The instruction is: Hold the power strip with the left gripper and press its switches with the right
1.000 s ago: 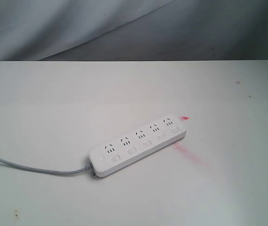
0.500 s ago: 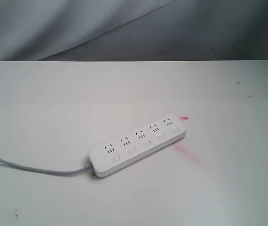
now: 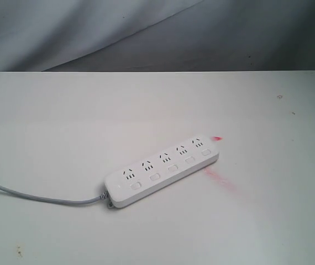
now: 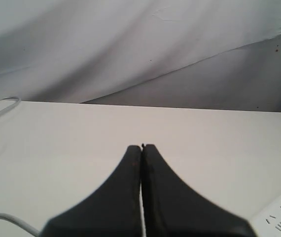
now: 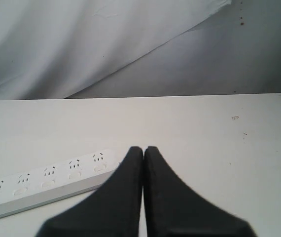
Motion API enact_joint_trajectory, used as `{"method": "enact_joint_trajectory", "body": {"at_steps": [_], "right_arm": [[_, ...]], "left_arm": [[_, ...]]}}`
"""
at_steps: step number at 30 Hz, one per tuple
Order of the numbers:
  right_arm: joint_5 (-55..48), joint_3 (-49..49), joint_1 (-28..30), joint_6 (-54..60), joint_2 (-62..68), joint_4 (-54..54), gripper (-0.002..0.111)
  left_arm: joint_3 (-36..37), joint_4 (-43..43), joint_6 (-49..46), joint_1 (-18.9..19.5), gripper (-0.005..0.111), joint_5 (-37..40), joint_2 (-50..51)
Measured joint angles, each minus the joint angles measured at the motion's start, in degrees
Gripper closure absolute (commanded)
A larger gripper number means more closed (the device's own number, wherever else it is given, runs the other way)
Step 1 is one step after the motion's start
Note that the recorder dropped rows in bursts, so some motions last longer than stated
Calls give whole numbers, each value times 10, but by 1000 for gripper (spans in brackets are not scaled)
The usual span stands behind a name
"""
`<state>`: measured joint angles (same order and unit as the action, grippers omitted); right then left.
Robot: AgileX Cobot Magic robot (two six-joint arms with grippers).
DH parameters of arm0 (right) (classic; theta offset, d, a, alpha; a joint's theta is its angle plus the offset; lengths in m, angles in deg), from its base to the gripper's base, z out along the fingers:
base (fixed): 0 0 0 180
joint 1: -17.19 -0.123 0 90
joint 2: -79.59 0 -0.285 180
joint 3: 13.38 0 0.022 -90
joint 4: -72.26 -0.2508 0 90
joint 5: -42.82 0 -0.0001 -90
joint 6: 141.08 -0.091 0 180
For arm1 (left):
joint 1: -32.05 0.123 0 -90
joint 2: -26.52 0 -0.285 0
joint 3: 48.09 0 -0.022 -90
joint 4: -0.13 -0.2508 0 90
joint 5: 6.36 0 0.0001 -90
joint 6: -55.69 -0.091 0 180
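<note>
Nothing has moved since a moment ago: the long white plastic power strip (image 3: 162,171) lies in the same spot on the wide white surface (image 3: 63,121). It lies flat and slanted, a bit right of the middle. Five small white rounded switches (image 3: 172,168) sit in a row along its near side, one by each socket group. Its thin grey cord (image 3: 36,197) comes out of the left end and runs off to the left edge. A red smear (image 3: 221,180) marks the surface just beside the strip's right end.

My black left tool (image 4: 141,146) is pinched tight, its two fingers pressed together with nothing between them. One corner of the strip shows in its view. My black right tool (image 5: 144,147) is pinched tight too and holds nothing. The strip lies on the surface in front of it. Soft grey cloth (image 3: 91,27) hangs behind the surface.
</note>
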<state>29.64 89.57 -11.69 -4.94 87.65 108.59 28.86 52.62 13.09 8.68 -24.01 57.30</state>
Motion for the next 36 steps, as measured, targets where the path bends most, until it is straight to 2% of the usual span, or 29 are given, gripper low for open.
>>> {"method": "enact_joint_trajectory", "body": {"at_steps": [36], "right_arm": [[0,0,0,-4,0,0,108]], "left_arm": [[0,-4,-1,2,107,-8,0]]}}
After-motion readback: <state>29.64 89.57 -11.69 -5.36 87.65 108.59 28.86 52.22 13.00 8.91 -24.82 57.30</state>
